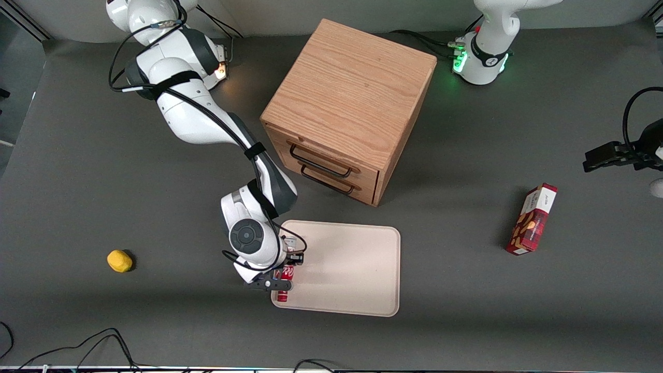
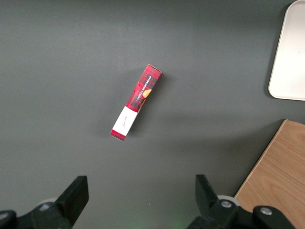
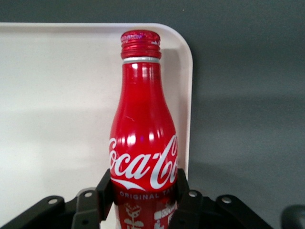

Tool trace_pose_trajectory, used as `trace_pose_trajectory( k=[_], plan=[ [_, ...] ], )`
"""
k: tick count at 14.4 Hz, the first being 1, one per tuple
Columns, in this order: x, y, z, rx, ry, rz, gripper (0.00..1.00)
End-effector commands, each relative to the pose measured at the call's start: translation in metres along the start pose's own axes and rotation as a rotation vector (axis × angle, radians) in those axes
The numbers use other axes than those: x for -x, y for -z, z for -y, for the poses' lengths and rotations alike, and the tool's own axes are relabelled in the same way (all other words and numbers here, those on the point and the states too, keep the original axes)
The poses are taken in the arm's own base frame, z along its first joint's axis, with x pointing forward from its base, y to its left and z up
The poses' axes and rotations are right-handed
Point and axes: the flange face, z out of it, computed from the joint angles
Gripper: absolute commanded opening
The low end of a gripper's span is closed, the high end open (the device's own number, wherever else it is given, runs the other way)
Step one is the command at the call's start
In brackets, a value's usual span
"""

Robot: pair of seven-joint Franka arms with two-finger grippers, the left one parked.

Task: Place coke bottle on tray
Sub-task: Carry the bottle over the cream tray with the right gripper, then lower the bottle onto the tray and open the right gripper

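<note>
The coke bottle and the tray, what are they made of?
The coke bottle, clamped in the gripper over the tray's edge nearest the working arm, looks like glossy painted metal: bright glints, silver neck ring. The tray looks like matte cream plastic, smooth with rounded corners, though that's a guess.

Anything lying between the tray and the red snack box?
Nothing: in the front view, only bare dark table separates the tray from the snack box. The gripper holds the coke bottle over the tray's edge toward the working arm's end.
</note>
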Motion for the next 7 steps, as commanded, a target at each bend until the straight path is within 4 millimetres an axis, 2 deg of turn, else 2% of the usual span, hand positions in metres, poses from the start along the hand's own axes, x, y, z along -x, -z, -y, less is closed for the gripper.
trace_pose_trajectory(
  k=[1, 2, 7],
  plan=[
    [-0.0041, 0.0062, 0.0051, 0.001, 0.019, -0.031, 0.70],
    [-0.0046, 0.0064, 0.0046, 0.001, 0.014, -0.033, 1.00],
    [-0.0041, 0.0062, 0.0051, 0.001, 0.014, -0.031, 1.00]
  ],
)
